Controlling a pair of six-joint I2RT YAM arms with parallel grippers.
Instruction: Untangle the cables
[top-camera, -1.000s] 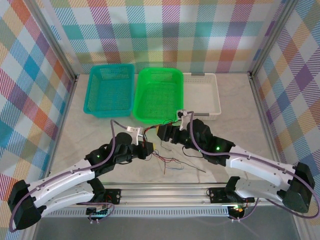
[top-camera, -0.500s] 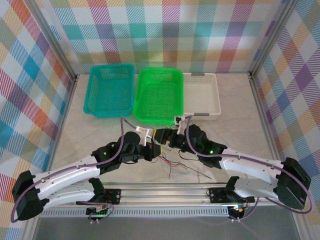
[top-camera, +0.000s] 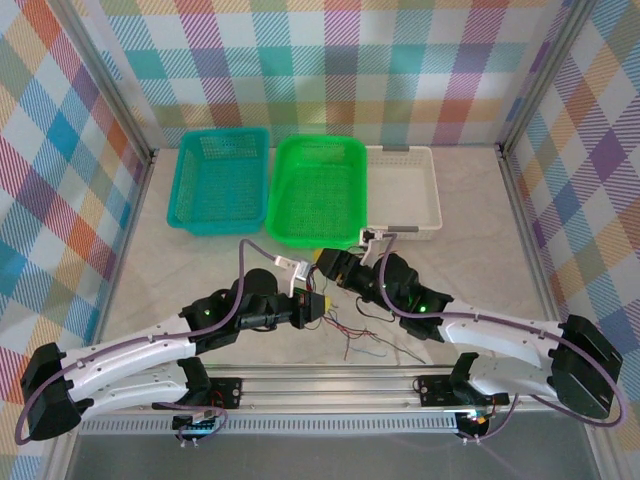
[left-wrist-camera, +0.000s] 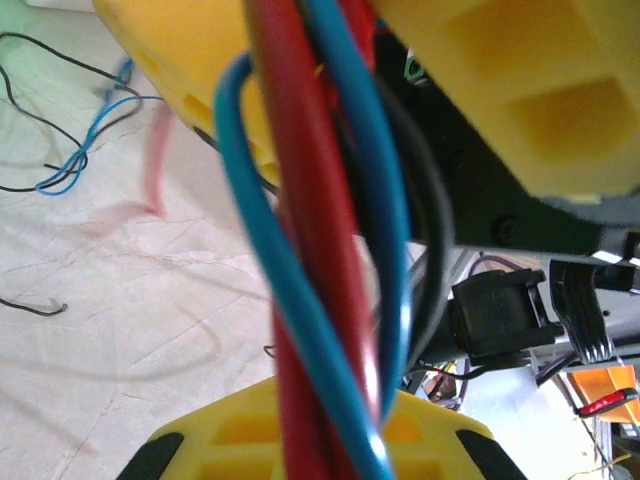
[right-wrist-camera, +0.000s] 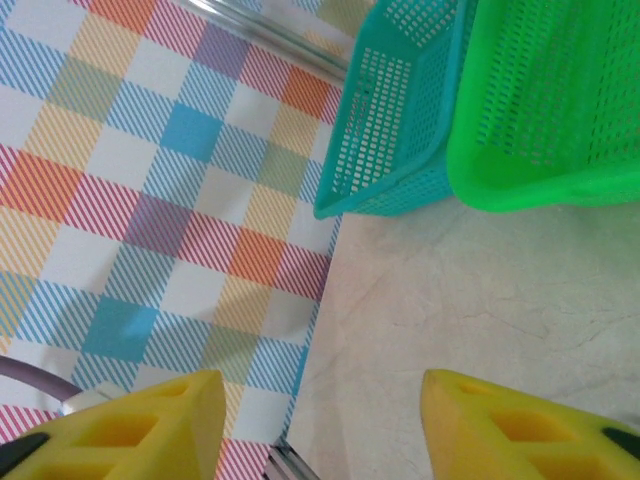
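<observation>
At centre, the left gripper (top-camera: 312, 303) pinches the cables (left-wrist-camera: 320, 250); the right gripper (right-wrist-camera: 322, 420) stands spread and empty near the lower rim of the green basket (top-camera: 295, 239); bare table (top-camera: 480, 260) lies at right.

Cables (top-camera: 352, 336) lie on the table (top-camera: 480, 210), before the baskets (top-camera: 320, 139).

Left end effector (left-wrist-camera: 330, 270) apparently clamped, right end effector (right-wrist-camera: 322, 425) parted, both close together

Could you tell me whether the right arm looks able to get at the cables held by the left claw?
Probably yes: the open, empty right claw sits close beside the left claw, which is shut on the cables, with nothing visibly between them.
</observation>
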